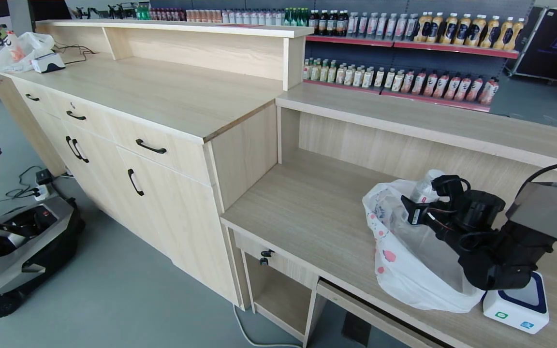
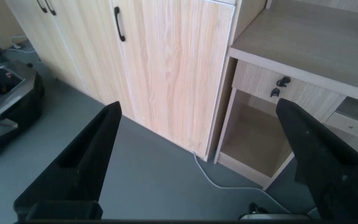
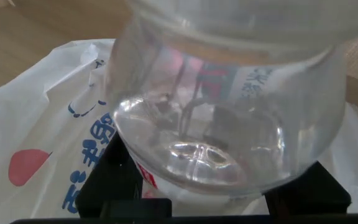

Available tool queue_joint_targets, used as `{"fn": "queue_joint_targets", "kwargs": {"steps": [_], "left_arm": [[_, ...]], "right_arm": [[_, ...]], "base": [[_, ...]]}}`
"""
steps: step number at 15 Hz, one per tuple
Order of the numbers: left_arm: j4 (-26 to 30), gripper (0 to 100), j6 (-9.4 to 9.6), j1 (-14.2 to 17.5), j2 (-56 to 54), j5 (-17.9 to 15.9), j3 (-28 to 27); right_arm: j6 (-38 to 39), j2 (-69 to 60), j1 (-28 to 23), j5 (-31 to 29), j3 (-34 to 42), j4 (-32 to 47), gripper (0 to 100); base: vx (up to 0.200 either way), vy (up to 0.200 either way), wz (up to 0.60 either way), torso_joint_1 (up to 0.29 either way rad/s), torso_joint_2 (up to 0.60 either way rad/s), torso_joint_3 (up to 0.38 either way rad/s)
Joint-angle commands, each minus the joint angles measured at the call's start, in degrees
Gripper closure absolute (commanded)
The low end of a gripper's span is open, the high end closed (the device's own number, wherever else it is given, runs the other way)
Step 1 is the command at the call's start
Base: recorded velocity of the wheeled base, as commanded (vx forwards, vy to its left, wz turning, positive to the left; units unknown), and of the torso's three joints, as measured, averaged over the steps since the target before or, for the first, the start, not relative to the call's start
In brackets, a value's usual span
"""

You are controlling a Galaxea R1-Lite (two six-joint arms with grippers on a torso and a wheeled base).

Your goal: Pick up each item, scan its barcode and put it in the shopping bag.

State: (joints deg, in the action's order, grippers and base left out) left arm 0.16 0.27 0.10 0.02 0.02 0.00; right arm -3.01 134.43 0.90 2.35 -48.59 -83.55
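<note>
The bottle (image 1: 427,181) is showing as clear plastic, see-through from end to end, with a label (image 3: 241,78) printed in red, green and blue wrapping its side. The right wrist view is looking at its rounded, moulded base (image 3: 197,155). Whether it is holding any liquid cannot be told. The right hand (image 1: 426,200) is clamping it from both sides, its black fingers (image 3: 114,180) pressing on the lower body, and the bottle is tilting slightly.

The bottle is hanging at the mouth of the bag (image 1: 404,270), toward the bag's rear rim. Whether its base is already inside cannot be told.

The bag is thin white plastic with red-pink spots and blue print. It is sitting open and slumped on the lower counter (image 1: 317,212), near the front edge and toward the right end. What is lying inside cannot be made out through its wall.

A white scanner (image 1: 518,302) with a blue-framed top is standing at the counter's front edge, just beside the bag on its right.

The left hand (image 2: 197,124) is hanging with its fingers (image 2: 73,168) wide apart over the grey floor (image 2: 154,162), in front of the cabinet (image 2: 173,56) doors.
</note>
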Motion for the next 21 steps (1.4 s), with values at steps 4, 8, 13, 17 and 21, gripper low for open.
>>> {"fn": "queue_joint_targets", "kwargs": {"steps": [4,8,13,17,21], "left_arm": [[0.0,0,0.00,0.0,0.0,0.0,0.0],[0.0,0,0.00,0.0,0.0,0.0,0.0],[0.0,0,0.00,0.0,0.0,0.1,0.0],[0.0,0,0.00,0.0,0.0,0.0,0.0],[0.0,0,0.00,0.0,0.0,0.1,0.0]], "right_arm": [[0.0,4.2,0.0,0.0,-3.0,0.1,100],[0.0,4.6,0.1,0.0,-1.7,0.3,100],[0.0,-0.7,1.3,0.0,-0.5,1.3,0],[-0.9,-18.2,2.5,-0.2,9.0,9.3,0],[-6.9,-45.9,-1.3,-0.2,22.8,22.9,0]], "base": [[0.000,0.000,0.00,0.000,0.00,0.000],[0.000,0.000,0.00,0.000,0.00,0.000],[0.000,0.000,0.00,0.000,0.00,0.000],[0.000,0.000,0.00,0.000,0.00,0.000],[0.000,0.000,0.00,0.000,0.00,0.000]]}}
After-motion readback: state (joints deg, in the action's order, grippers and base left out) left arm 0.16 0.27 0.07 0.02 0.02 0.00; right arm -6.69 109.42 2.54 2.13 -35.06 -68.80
